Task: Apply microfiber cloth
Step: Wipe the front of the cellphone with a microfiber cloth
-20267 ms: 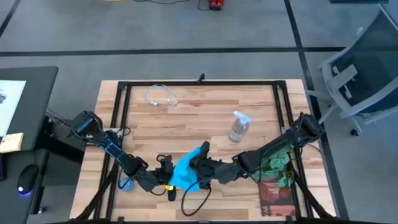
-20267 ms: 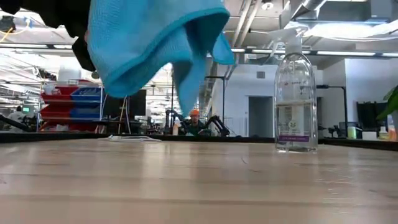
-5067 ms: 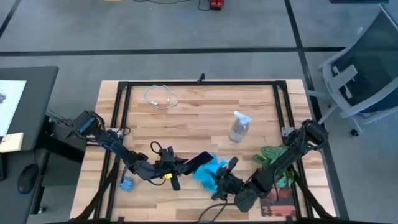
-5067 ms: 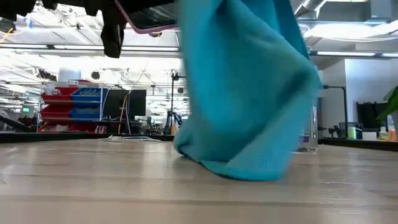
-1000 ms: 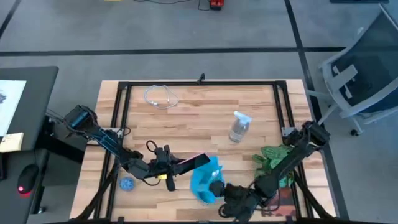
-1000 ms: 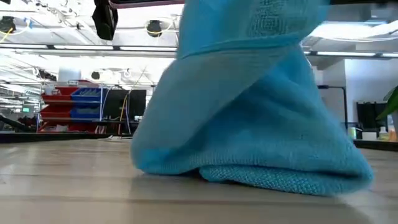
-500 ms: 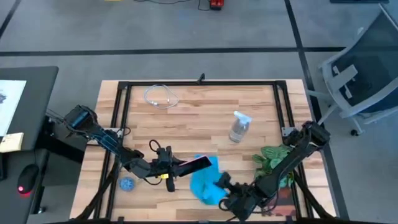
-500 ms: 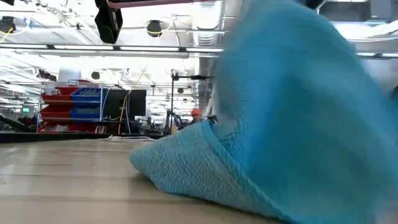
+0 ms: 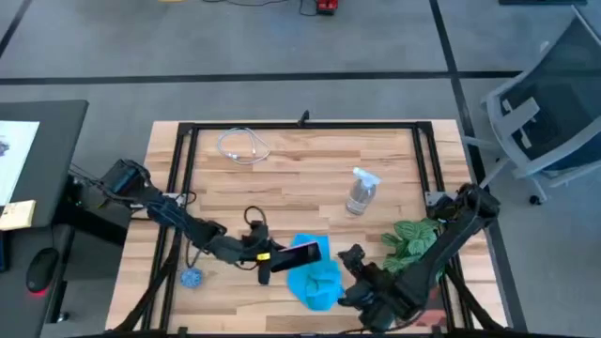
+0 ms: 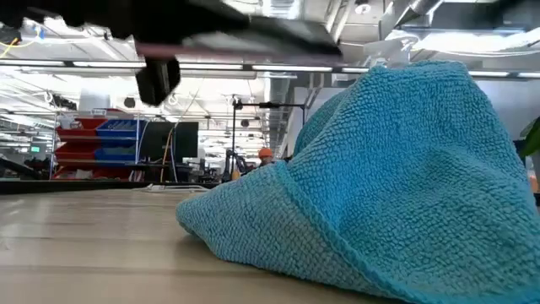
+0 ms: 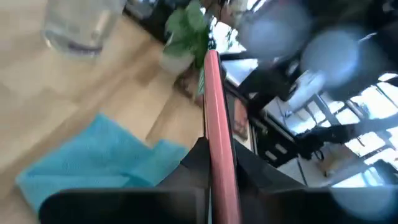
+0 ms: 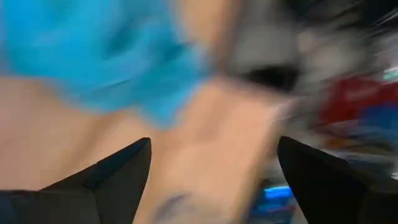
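Note:
The sky-blue microfiber cloth [image 9: 315,280] lies in a crumpled heap on the wooden table near its front edge; in the low view the cloth [image 10: 380,203] rests on its folded underside. A black phone with a pink rim [image 9: 302,253] hangs just above the cloth's far-left part, and my left gripper [image 9: 270,260] is shut on it. In the left wrist view the phone [image 11: 214,112] stands edge-on, with the cloth [image 11: 99,165] beneath. My right gripper [image 9: 353,256] stands open just right of the cloth, apart from it; its own view shows the gripper [image 12: 211,149] with wide-spread fingers. My left gripper pinches the phone between its two fingers at the phone's left end [image 11: 217,168]. The fingers come level from the table's left and lie along the phone. The phone is lifted clear of the table, tilted on its long edge above the cloth.
A clear spray bottle [image 9: 361,192] stands at centre right, a green plant [image 9: 413,246] at the right edge, a coiled white cable [image 9: 244,145] at the far left, and a small blue disc [image 9: 192,278] at the near left. Black frame rails [image 9: 300,125] border the table.
The cloth, which hung draped with its lower part on the table, has dropped into a low heap. My right gripper has drawn away from it, toward the table's right and far side. My left gripper has carried the phone a little right and down, over the cloth.

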Robot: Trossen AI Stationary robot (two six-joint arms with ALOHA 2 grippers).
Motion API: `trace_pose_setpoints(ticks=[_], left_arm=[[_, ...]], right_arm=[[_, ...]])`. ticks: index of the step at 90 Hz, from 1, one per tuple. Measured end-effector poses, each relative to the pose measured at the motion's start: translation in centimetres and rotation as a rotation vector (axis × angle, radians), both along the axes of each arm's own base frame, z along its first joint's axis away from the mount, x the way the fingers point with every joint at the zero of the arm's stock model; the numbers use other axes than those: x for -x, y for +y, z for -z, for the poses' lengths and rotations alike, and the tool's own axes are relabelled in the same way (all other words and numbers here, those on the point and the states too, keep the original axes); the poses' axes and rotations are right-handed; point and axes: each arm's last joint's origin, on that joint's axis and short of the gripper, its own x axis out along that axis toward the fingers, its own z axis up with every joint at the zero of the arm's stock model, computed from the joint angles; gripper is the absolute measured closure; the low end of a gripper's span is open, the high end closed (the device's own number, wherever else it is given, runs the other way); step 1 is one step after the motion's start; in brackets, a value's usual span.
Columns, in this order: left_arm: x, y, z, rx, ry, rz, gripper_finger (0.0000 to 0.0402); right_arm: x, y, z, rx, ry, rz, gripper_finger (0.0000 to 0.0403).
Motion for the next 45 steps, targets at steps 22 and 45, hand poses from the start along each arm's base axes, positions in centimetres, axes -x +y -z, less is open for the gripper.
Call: trace_pose_setpoints(ticks=[22,45], left_arm=[[-0.6,0.4,-0.5,0.025,-0.057,0.075,0.0391],[-0.6,0.4,-0.4,0.021,-0.054,0.106,0.0391]], right_arm=[[-2.1,0.3,1.5,0.282,-0.038,-0.172,0.0084],[-2.4,0.0,4.1,0.444,-0.008,-0.279,0.0086]])
